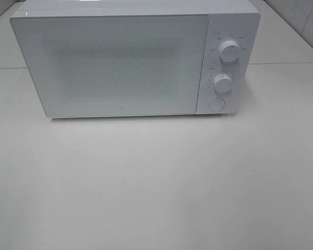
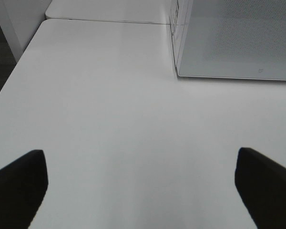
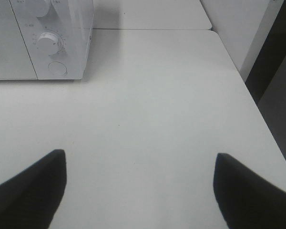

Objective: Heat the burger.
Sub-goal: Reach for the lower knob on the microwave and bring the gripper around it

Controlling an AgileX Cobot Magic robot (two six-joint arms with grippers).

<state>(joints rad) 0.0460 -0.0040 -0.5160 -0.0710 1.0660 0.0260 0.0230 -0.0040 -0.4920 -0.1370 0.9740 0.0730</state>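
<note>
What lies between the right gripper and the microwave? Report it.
Only bare white table lies between the right gripper and the microwave, as the right wrist view shows.

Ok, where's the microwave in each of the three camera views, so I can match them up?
Exterior high: microwave fills the upper half, door shut, control panel toward the picture's right.
Left wrist: only its door-side corner shows, across the table.
Right wrist: only its control panel end shows, with the lower knob and round button.
Shared landmark: the seam between the two tabletops, beside the microwave in all three.
</note>
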